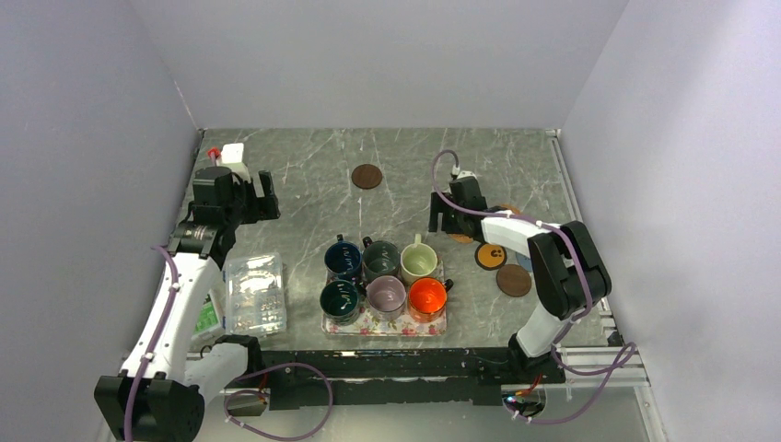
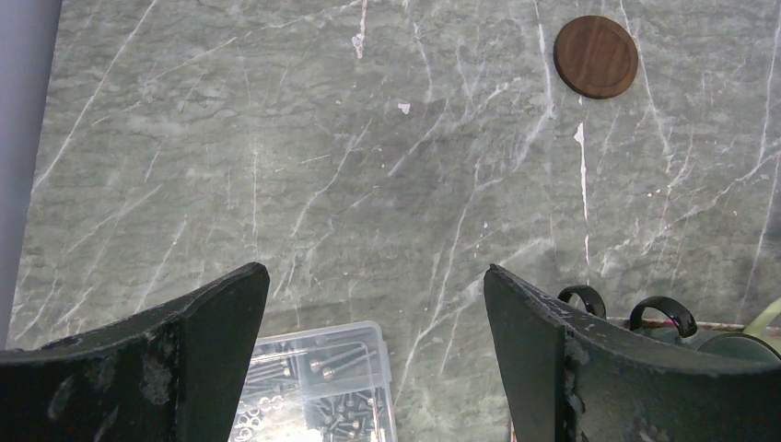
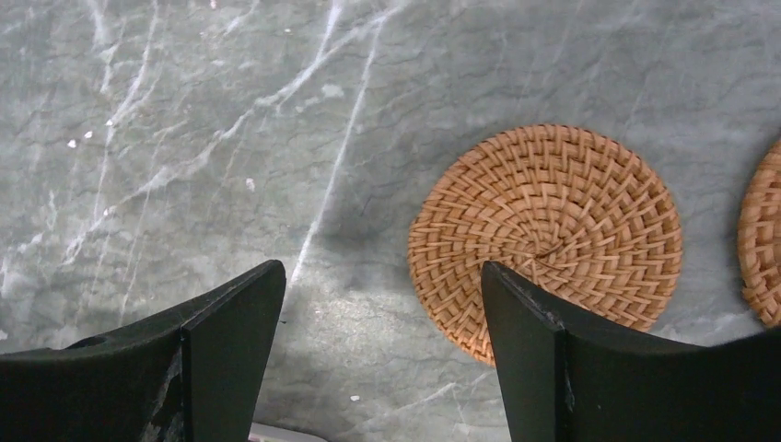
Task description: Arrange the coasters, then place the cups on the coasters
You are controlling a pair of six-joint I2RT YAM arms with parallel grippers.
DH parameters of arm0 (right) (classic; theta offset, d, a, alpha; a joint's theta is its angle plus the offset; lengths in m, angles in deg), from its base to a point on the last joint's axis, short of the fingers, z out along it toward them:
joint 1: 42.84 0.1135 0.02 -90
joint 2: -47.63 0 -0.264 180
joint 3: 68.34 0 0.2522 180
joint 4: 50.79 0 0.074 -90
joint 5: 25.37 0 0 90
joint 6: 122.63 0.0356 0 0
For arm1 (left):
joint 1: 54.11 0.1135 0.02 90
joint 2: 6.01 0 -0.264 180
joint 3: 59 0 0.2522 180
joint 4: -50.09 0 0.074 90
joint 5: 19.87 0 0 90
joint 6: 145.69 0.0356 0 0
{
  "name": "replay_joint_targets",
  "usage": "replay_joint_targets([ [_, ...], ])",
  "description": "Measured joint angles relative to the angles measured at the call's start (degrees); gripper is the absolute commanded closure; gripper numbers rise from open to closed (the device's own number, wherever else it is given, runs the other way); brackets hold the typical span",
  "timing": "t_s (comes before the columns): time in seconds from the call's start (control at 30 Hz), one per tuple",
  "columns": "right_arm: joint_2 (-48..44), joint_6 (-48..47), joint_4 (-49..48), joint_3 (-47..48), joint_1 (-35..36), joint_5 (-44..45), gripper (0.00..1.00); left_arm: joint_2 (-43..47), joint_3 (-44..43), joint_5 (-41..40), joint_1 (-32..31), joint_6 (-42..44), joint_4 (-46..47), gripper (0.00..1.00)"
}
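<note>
Several cups stand together on the floral tray [image 1: 382,329]: navy [image 1: 343,260], dark green [image 1: 380,260], cream [image 1: 419,262], a second dark green [image 1: 340,298], mauve [image 1: 386,295] and orange [image 1: 427,296]. One dark brown coaster [image 1: 367,176] [image 2: 596,56] lies alone at the back. At the right lie an orange black-rimmed coaster [image 1: 491,255], another brown coaster [image 1: 513,280] and a tan woven coaster [image 3: 545,235], with a second woven coaster [image 3: 763,239] at the edge of the right wrist view. My right gripper [image 3: 382,269] [image 1: 444,221] is open just left of the woven coaster, holding nothing. My left gripper [image 2: 376,273] [image 1: 265,197] hangs open and empty over bare table.
A clear plastic box [image 1: 255,293] [image 2: 318,382] of screws sits left of the tray, beneath my left gripper. Two cup handles [image 2: 583,296] show by the left gripper's right finger. Grey walls enclose the marble table on three sides.
</note>
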Motion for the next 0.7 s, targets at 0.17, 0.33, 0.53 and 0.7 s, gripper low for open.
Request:
replay_joint_targets([
  [0.17,0.4,1.6,-0.8,0.0,-1.7,0.2,0.18,-0.6,0.0,0.0,0.0,0.0,-0.2,0.06],
  [0.33,0.4,2.3,-1.5,-0.3,-2.7,0.2,0.18,-1.7,0.0,0.0,0.0,0.0,-0.2,0.06],
  [0.53,-0.2,2.3,-2.6,-1.3,-3.3,0.4,0.18,-2.4,0.0,0.0,0.0,0.0,-0.3,0.06],
  [0.7,-0.6,2.3,-2.4,-1.8,-3.8,1.6,0.17,-2.6,0.0,0.0,0.0,0.0,-0.3,0.06],
])
